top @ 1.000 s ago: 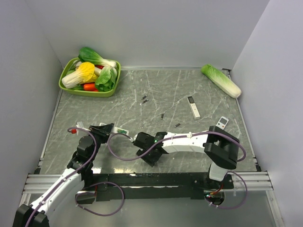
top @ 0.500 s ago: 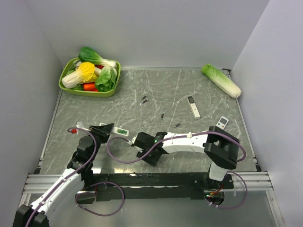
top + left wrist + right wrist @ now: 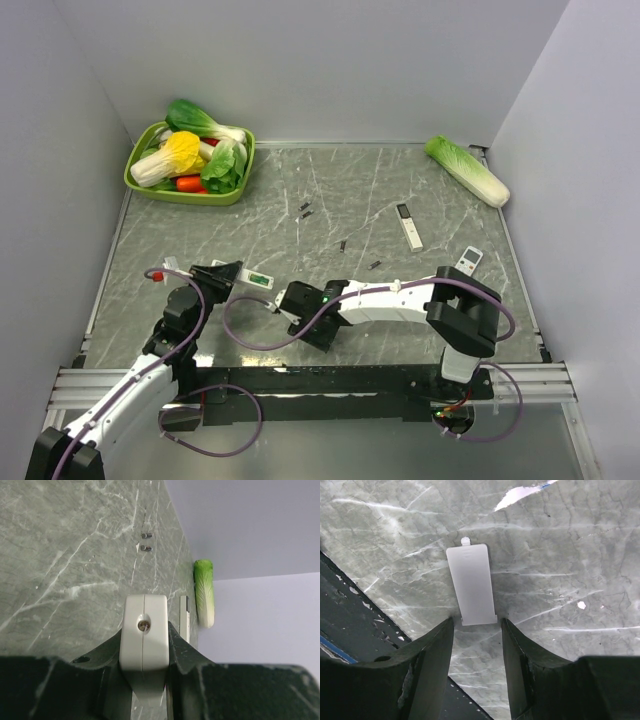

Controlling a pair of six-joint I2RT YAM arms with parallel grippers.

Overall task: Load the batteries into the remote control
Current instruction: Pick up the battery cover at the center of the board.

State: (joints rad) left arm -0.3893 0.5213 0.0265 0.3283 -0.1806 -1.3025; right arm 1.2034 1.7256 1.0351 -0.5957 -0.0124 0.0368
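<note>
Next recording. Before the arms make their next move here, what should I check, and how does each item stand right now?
1. Grip: left claw shut on the remote control: ok.
2. Access: green recess uncovered, facing up: ok.
3. Lid: battery cover off, flat on the table: ok.
4. Free arm: right claw open, holding nothing: ok.
5. Battery picked up: not ok; batteries lie loose on the table.
6. Recess contents: cannot tell.

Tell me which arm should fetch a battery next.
Right, probably: the right gripper is open above the loose battery cover, gripping nothing, while the left gripper is clamped on the remote control.
</note>
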